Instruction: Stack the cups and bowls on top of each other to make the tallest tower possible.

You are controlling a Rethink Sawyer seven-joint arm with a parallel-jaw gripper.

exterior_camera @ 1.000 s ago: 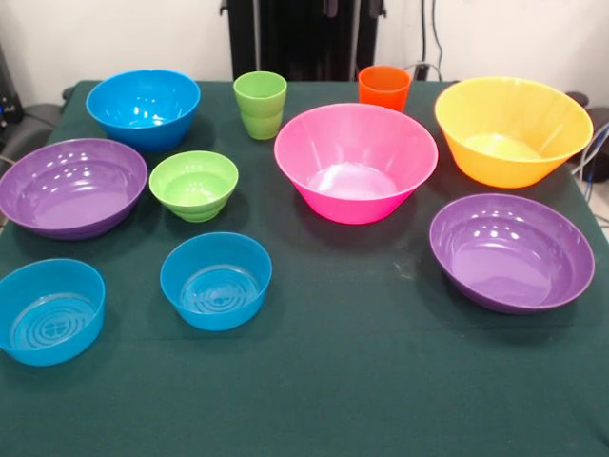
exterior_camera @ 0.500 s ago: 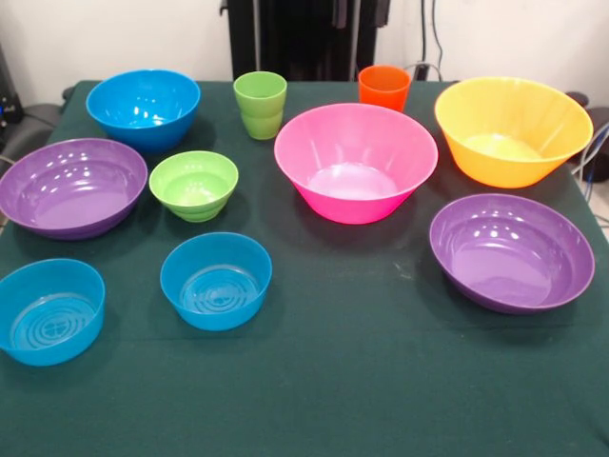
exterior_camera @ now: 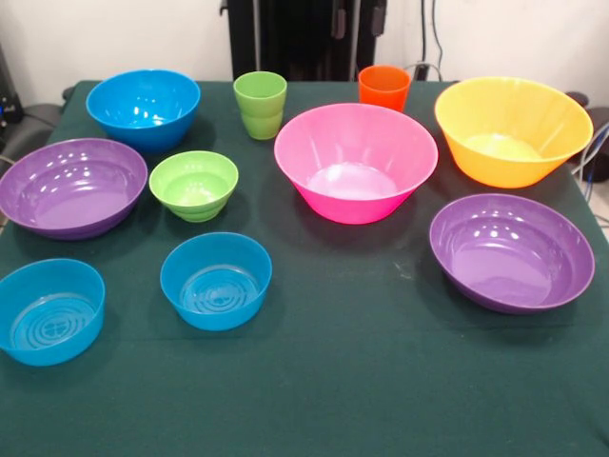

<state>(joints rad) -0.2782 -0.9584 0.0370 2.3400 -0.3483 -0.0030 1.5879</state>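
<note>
Only my gripper has moved, lower; it barely shows at top centre, state unclear. Glossy plastic bowls (exterior_camera: 355,162) and cups (exterior_camera: 260,103) sit apart, unstacked; narrow cups risk tipping under wide bowls.

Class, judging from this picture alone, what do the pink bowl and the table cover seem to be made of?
Pink bowl: probably glossy moulded plastic; bright highlights, light glows through its thin wall. Table cover: likely dark green matte cloth, perhaps felt; no shine and faint creases.

Near table (exterior_camera: 362,381) strip bare — bowls crowd the rest; pink bowl (exterior_camera: 355,162) mid-table.
</note>
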